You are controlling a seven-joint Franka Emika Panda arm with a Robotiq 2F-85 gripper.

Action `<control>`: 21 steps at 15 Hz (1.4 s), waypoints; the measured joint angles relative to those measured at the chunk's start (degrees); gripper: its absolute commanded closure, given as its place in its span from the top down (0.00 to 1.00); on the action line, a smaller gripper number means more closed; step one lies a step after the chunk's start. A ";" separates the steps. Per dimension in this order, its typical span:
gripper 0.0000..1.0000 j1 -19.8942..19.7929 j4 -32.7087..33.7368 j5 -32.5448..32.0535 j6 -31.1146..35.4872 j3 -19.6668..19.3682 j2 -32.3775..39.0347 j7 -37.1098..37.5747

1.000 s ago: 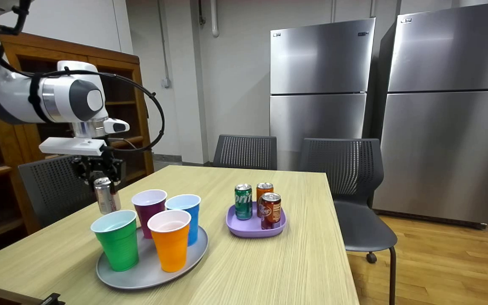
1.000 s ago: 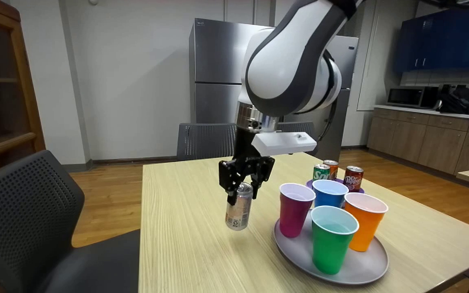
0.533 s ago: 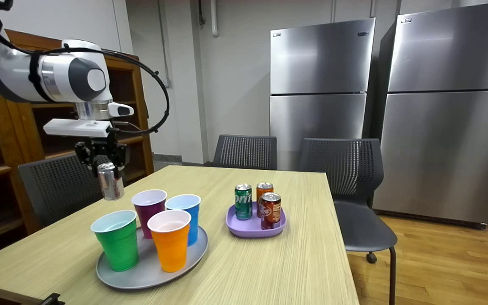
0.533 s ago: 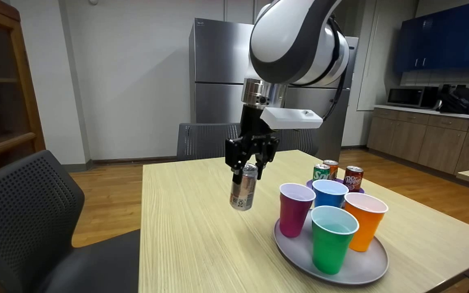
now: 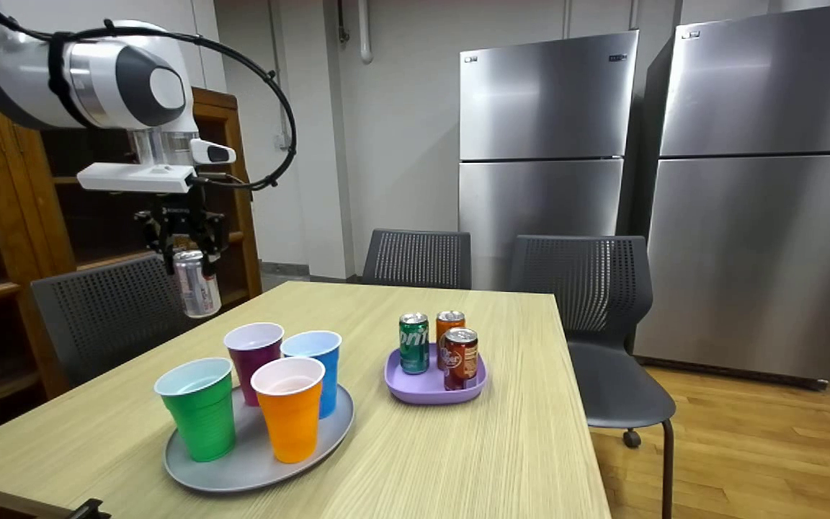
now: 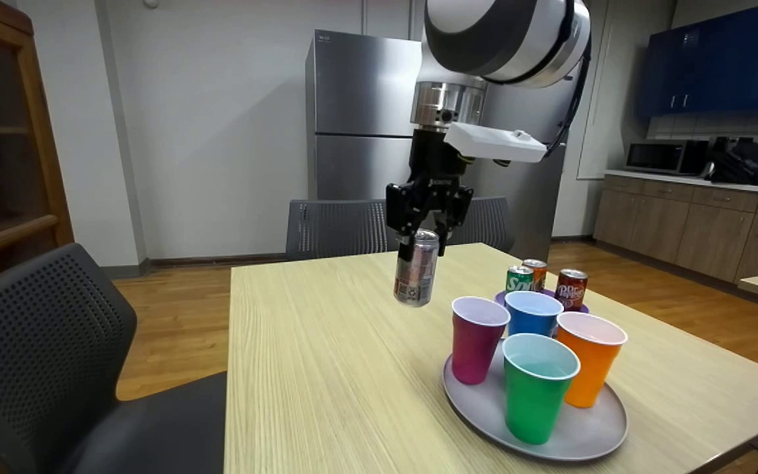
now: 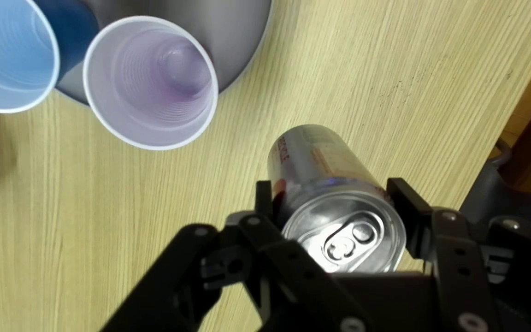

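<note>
Silver can (image 7: 323,154) raised in pincer (image 6: 425,247) — "RECYCLE" | Sprite (image 5: 414,346) | Dr Pepper (image 6: 570,290)

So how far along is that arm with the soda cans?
Partway, it seems. Done: the silver can is off the table; the green can, orange can and dark red can stand on the purple tray, though who put them there doesn't show. In hand: the gripper pinches the silver can, tilted, in midair. Left, probably: setting it down, as nothing supports it below.

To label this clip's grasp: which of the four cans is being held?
The silver can, tilted in the gripper above the table. The green Sprite can, orange can and Dr Pepper can stand on the purple tray.
</note>
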 measured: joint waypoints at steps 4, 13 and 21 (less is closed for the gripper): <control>0.38 -1.19 -0.43 0.00 -3.03 -1.51 -3.16 -0.07; 0.38 -4.79 -3.55 -0.18 -7.06 -5.67 -9.74 -1.76; 0.38 -8.86 -7.65 -2.05 -8.61 -9.81 -14.83 -3.27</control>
